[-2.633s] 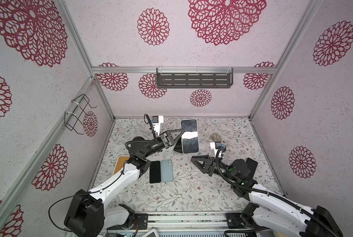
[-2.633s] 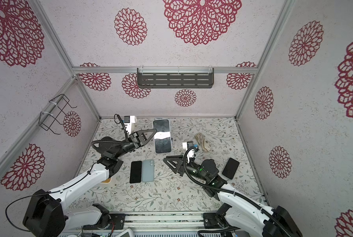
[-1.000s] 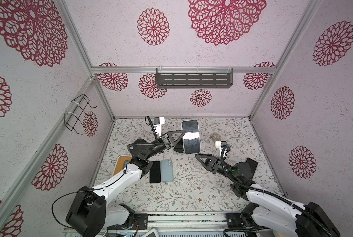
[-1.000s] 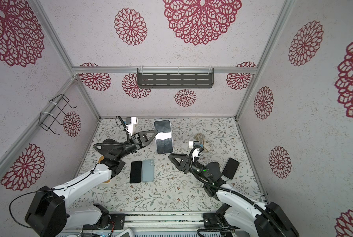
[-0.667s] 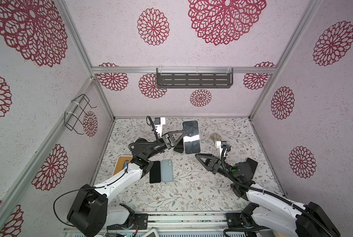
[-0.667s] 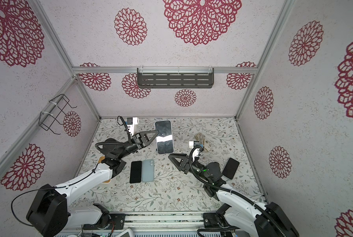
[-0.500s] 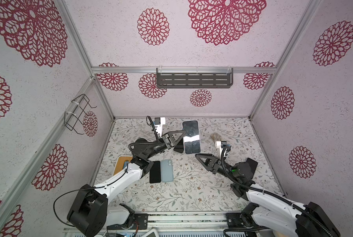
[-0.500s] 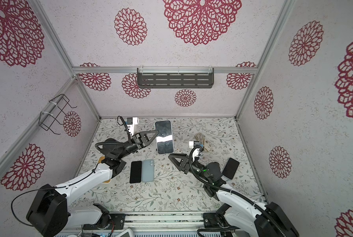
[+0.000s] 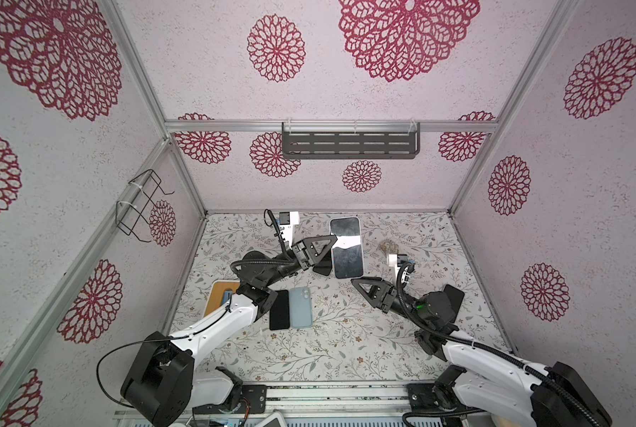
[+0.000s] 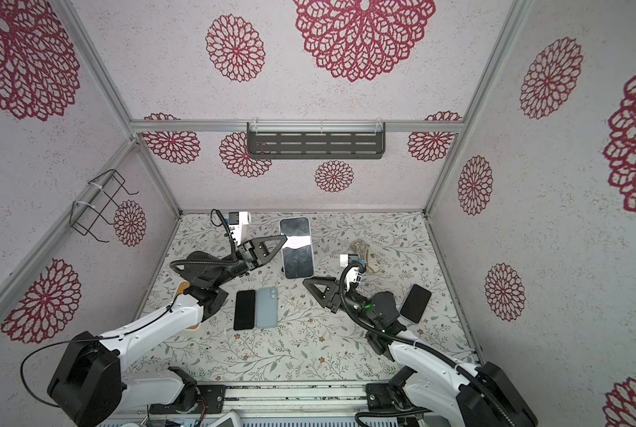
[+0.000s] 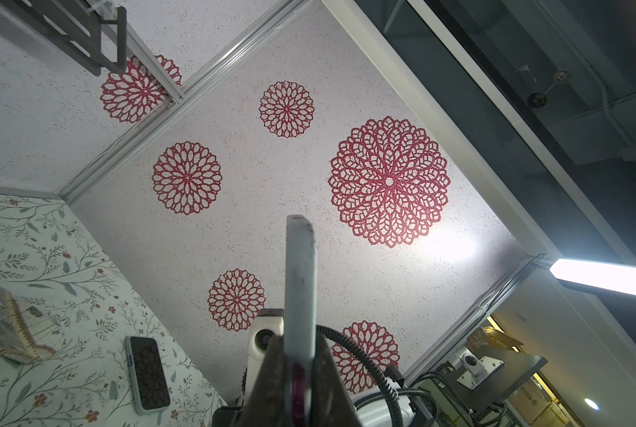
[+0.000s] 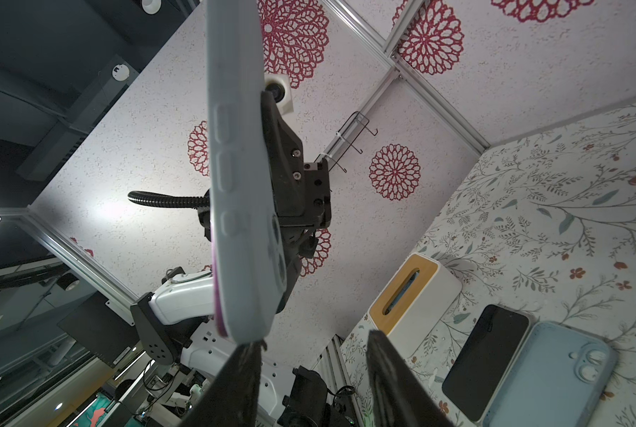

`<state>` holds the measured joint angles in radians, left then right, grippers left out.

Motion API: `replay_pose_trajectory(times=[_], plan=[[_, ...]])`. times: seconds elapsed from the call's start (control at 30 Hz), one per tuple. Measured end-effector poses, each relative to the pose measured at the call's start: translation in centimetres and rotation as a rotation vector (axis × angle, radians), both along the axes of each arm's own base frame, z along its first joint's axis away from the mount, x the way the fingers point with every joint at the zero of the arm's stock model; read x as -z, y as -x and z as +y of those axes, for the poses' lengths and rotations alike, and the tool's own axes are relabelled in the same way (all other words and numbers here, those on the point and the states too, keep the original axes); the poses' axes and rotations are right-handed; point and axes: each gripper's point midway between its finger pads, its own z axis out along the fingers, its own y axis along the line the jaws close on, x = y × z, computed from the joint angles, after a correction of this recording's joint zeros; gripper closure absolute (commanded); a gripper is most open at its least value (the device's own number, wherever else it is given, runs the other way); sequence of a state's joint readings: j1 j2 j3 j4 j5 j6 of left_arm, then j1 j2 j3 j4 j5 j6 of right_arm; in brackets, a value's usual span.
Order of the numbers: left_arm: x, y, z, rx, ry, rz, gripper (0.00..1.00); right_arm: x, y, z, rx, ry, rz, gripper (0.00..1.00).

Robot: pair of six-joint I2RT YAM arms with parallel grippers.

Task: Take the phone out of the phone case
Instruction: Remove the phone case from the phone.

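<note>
Above the floral tabletop (image 9: 346, 332), the cased phone (image 9: 346, 247) hung in mid-air, glass turned up toward the top cameras. The left gripper (image 9: 333, 242) had its jaws closed hard on one long edge of it, and that looked deliberate: a side pinch left both short ends and the far edge free to work on. The left wrist view showed the phone edge-on (image 11: 300, 281), standing straight out of the shut jaws with a sliver of magenta between them.

Down at the near end waited the right gripper (image 9: 357, 292), jaws partly open and holding nothing. From its wrist camera, the grey case (image 12: 235, 177) loomed large, its lower corner right at the tip of one jaw, though I couldn't tell if they touched. A magenta rim peeked along the case edge, so the phone sat fully inside, not yet freed. My read was that the right jaws were lined up to nip that corner and peel the case back.

On the tabletop, well clear, lay a black phone (image 9: 279, 309) beside a pale-blue one (image 9: 300, 307), back up.
</note>
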<state>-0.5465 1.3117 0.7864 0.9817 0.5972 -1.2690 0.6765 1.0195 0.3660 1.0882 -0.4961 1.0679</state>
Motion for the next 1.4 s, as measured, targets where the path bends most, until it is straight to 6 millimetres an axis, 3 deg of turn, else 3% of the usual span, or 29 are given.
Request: replay_pose_trajectory(times=[0.4,1.17,1.4], plan=[[0.3,0.0,0.1,-0.006,0.004,0.000,1.00,0.0,0.0,0.0,-0.002,0.002,0.000,0.47],[0.3,-0.1,0.1,-0.003,0.014,-0.003,1.00,0.0,0.0,-0.1,0.002,0.000,-0.001,0.47],[1.2,-0.2,0.3,-0.029,-0.004,0.006,1.00,0.0,-0.1,-0.1,0.005,-0.001,0.001,0.47]])
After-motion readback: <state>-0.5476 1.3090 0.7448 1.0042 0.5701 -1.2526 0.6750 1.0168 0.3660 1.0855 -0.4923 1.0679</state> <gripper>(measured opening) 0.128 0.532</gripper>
